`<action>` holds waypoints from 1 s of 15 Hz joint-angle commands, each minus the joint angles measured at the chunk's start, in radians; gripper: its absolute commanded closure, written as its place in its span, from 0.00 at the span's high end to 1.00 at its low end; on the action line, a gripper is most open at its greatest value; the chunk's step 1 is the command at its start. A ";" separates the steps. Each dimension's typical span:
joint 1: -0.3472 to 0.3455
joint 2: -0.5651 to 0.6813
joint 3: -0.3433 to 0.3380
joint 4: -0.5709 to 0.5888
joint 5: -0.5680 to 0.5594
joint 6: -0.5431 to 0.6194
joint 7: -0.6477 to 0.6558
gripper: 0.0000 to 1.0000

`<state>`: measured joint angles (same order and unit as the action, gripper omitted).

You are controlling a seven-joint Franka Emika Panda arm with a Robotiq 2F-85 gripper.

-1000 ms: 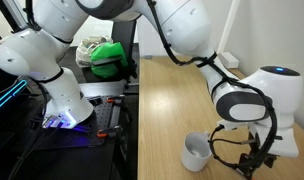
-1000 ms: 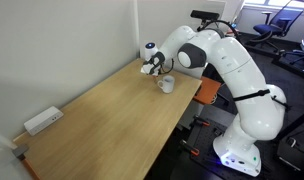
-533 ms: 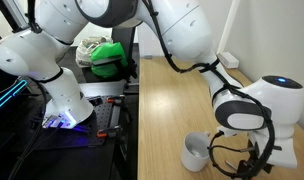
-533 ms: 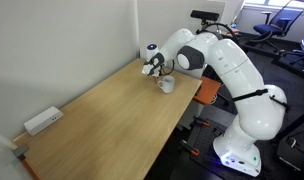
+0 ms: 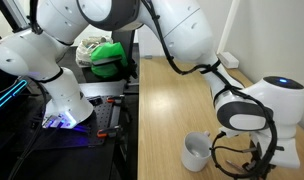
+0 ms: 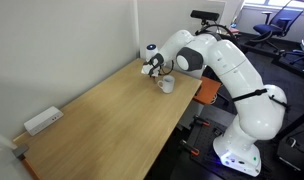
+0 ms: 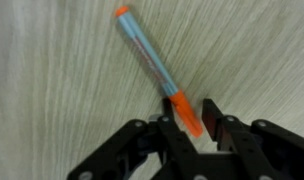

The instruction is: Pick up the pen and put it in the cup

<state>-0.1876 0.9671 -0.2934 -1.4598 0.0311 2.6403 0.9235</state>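
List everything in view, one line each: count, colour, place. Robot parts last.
pen: one, orange and grey, flat on the table, one orange end between the gripper's fingers
cup: one, white, on the table beside the gripper
table: one, light wood, along the wall
box: one, white, on the table end away from the cup
green object: one, beyond the table; kind unclear
arm: one, white, reaching over the table
gripper: one, black, open, straddling the pen

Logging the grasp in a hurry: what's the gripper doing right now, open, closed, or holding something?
Gripper: fingers straddle the orange end of the pen, which lies on the table; they do not clamp it; whether they are closing cannot be told.
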 commanded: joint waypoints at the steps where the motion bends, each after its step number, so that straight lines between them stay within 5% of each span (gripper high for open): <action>1: -0.006 0.012 0.001 0.034 0.030 -0.014 -0.035 0.05; 2: -0.005 0.012 0.000 0.036 0.029 -0.014 -0.034 0.00; 15: 0.120 -0.131 -0.080 -0.066 -0.021 0.023 -0.004 0.03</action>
<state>-0.1118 0.9182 -0.3462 -1.4520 0.0256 2.6414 0.9236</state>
